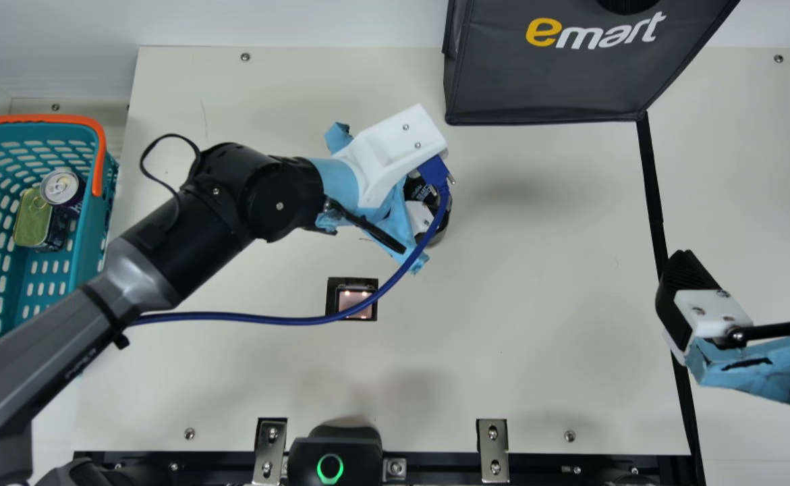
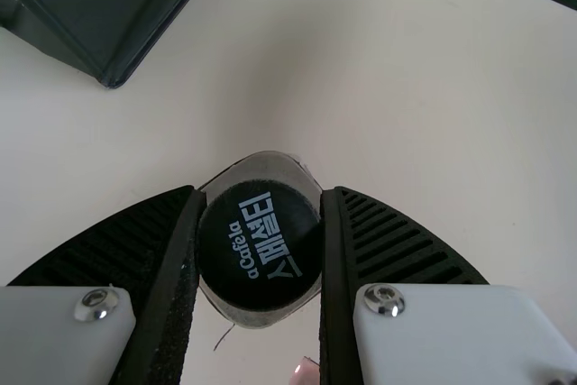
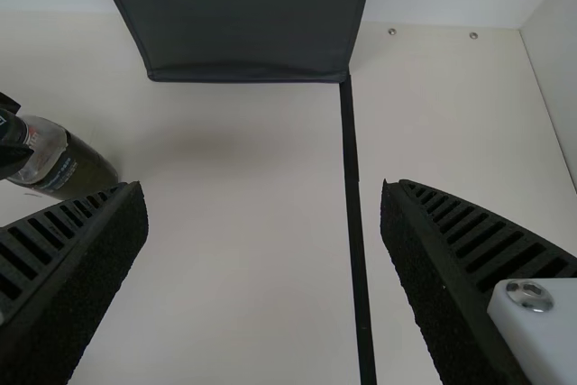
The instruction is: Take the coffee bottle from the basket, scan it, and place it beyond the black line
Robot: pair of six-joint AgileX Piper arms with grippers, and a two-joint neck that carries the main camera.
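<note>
The basket (image 1: 96,229) is smooth plastic, the bag (image 1: 543,88) matt.

Basket (image 1: 89,250) placed at left, two cans (image 1: 32,217) held inside, scanner (image 1: 351,297) set in desk (image 1: 536,290), coffee bottle (image 2: 260,245) held behind scanner, bag (image 1: 543,81) stood at back, line (image 1: 652,182) laid at right.

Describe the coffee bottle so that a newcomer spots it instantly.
Find the big dark bag at the table's far edge, then look just nearer and to its left, at the left gripper. The coffee bottle is held between its fingers. Unlike the metal-topped cans in the basket, it has a round black cap with pale lettering.
</note>
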